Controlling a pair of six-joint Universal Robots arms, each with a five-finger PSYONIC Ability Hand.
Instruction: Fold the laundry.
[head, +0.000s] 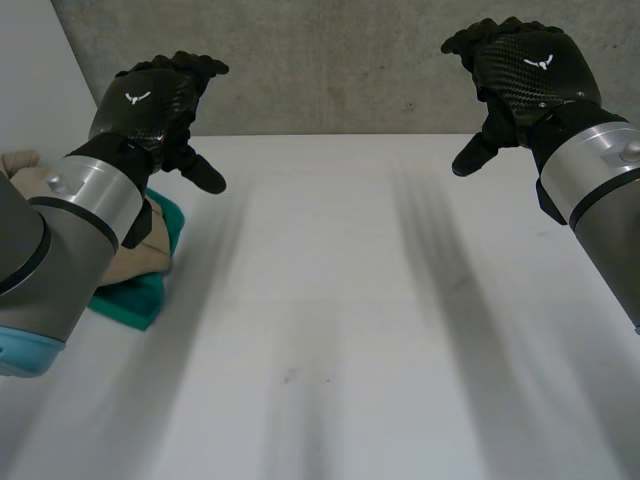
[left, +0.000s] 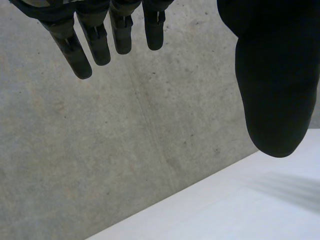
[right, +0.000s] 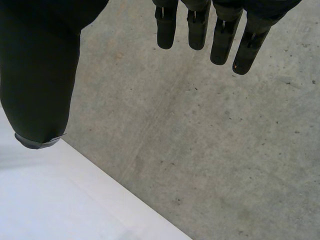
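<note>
A pile of laundry lies at the table's left side: a beige cloth (head: 140, 258) on top of a teal cloth (head: 135, 298), partly hidden behind my left forearm. My left hand (head: 150, 100) hangs raised above the table's far left, over the pile, its fingers (left: 100, 42) straight and holding nothing. At the far right my right hand (head: 525, 75) is raised too, its fingers (right: 200, 30) straight and empty. Both palms face down.
The white table (head: 340, 300) stretches between the two arms. A grey concrete wall (head: 330, 70) stands right behind its far edge. A white panel (head: 35, 90) stands at the far left.
</note>
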